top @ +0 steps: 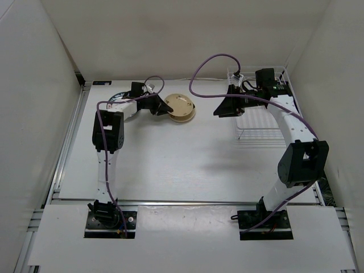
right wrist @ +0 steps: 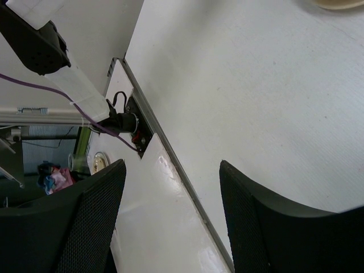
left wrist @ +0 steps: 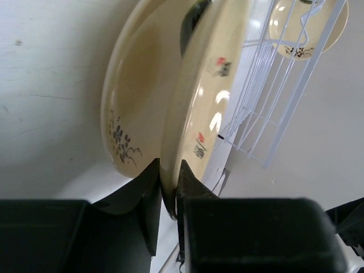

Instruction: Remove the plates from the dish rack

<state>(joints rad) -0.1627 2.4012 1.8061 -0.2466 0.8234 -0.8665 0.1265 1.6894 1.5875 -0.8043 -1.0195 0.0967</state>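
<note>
My left gripper (top: 165, 107) is shut on the near rim of a cream plate (top: 182, 106), which lies tilted on a second cream plate at the back middle of the table. In the left wrist view the gripper (left wrist: 169, 170) pinches the upper plate's (left wrist: 200, 85) rim, and the lower plate (left wrist: 124, 108) with dark flower marks shows beneath it. The white wire dish rack (top: 260, 120) stands at the back right. One more cream plate (left wrist: 307, 27) shows behind the rack's wires (left wrist: 267, 108). My right gripper (top: 219, 111) is open and empty, left of the rack, and also appears in the right wrist view (right wrist: 170, 165).
White walls close in the table on the left, back and right. A metal rail (right wrist: 170, 159) runs along the table's near edge, with the left arm's base mount (right wrist: 128, 122) beside it. A purple cable (top: 210, 60) loops above the right arm.
</note>
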